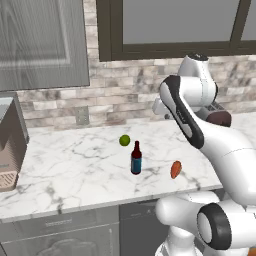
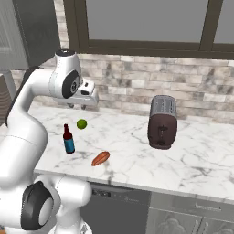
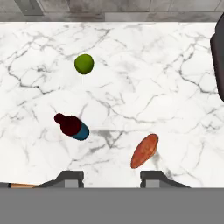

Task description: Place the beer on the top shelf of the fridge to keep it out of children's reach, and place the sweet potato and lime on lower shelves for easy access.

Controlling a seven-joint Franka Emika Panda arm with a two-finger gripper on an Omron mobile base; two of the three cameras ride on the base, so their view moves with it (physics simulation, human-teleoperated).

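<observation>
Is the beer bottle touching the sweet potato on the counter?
Apart. The hand view shows bare marble between the beer and the sweet potato; the left base view shows the same gap on the counter.

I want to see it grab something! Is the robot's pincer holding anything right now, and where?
No. The pincer hangs above the counter with nothing between its fingers; beer, lime and sweet potato lie untouched.

No text can be read (the beer's blue label looks blank).

A white marble counter lay below the hand, a brick backsplash and a dark-framed window beyond it, with a toaster off to its right.
</observation>
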